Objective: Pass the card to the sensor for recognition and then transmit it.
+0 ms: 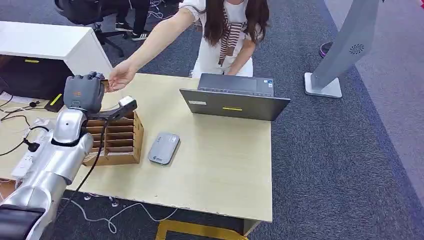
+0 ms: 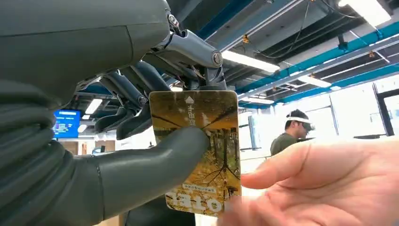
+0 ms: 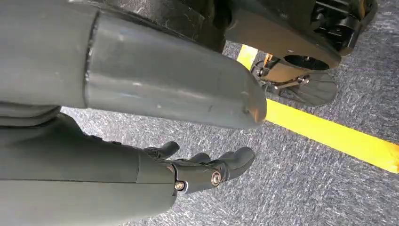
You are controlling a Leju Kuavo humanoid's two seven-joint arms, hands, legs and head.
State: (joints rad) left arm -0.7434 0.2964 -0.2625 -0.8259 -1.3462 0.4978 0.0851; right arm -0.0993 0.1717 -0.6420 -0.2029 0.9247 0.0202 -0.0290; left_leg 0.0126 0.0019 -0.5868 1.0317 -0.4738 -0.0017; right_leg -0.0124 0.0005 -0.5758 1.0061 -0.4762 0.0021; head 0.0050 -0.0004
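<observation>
Pinching 1 card (left robot hand)

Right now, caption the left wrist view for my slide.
Robot's left hand holds a yellow card out to a person's open hand.

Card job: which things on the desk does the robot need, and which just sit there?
Needed: card, left hand holding it, grey sensor, person's hand reaching for it.
Just lying there: laptop, wooden rack, cables.
</observation>
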